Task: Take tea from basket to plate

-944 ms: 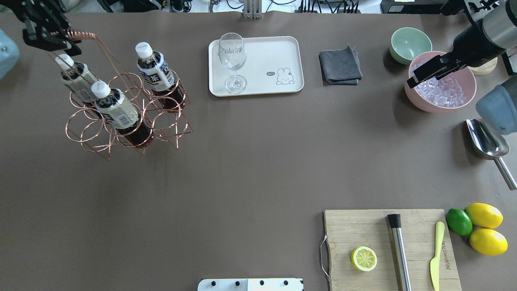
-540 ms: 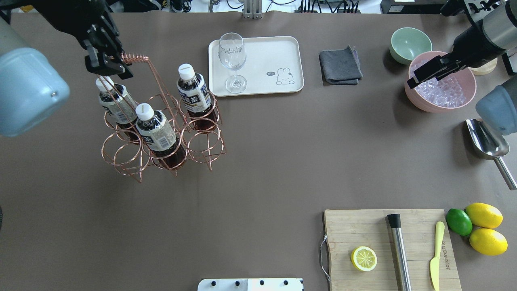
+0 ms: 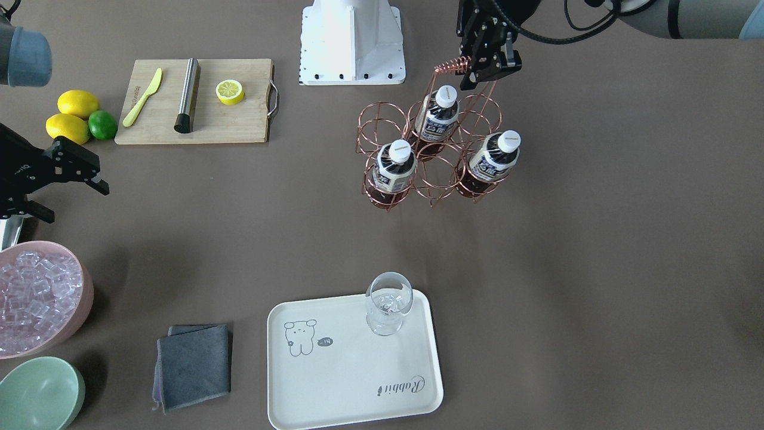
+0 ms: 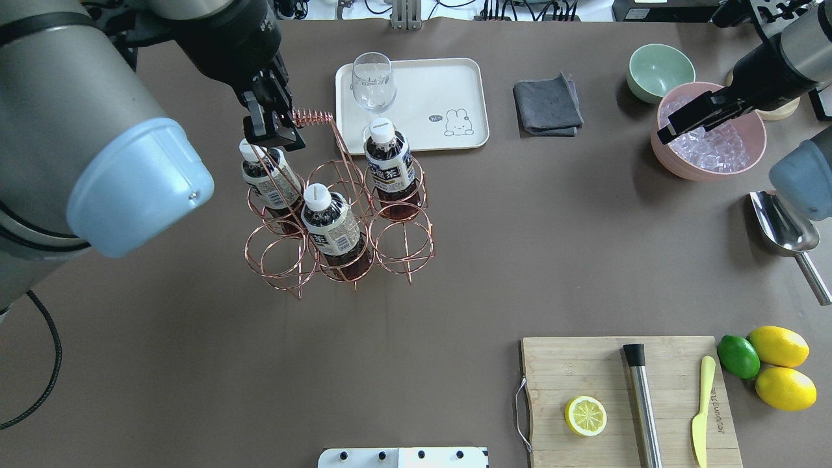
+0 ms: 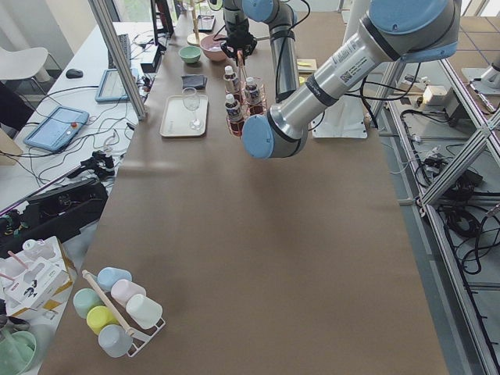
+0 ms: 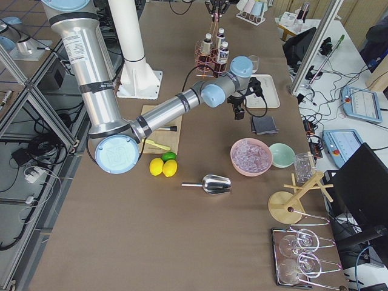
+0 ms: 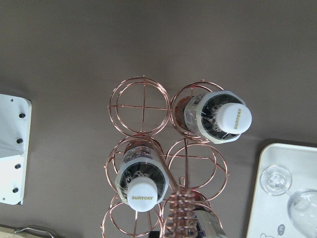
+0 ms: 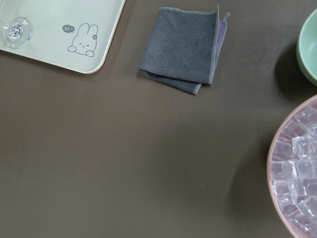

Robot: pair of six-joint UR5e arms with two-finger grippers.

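We're watching the left hand [image 4: 278,133] clamping the coiled handle [image 4: 312,118] of the basket [image 7: 143,104]. All three bottles are sitting in their cells, the nearest tea [image 4: 390,159] just beside the plate [image 4: 455,78], none on it. Here's the worry: the wire handle is being pinched near one end, so the basket could tilt or swing, though the bottles are still upright. Any drift toward the plate's corner risks clipping the wine glass [image 4: 374,84]. The right hand [image 3: 59,185], fingers apart, is hovering by the ice bowl [image 4: 673,168]. We're not seeing whether the basket's feet are touching the tabletop [image 4: 455,260], and in the wrist view the coil is hiding the third bottle.
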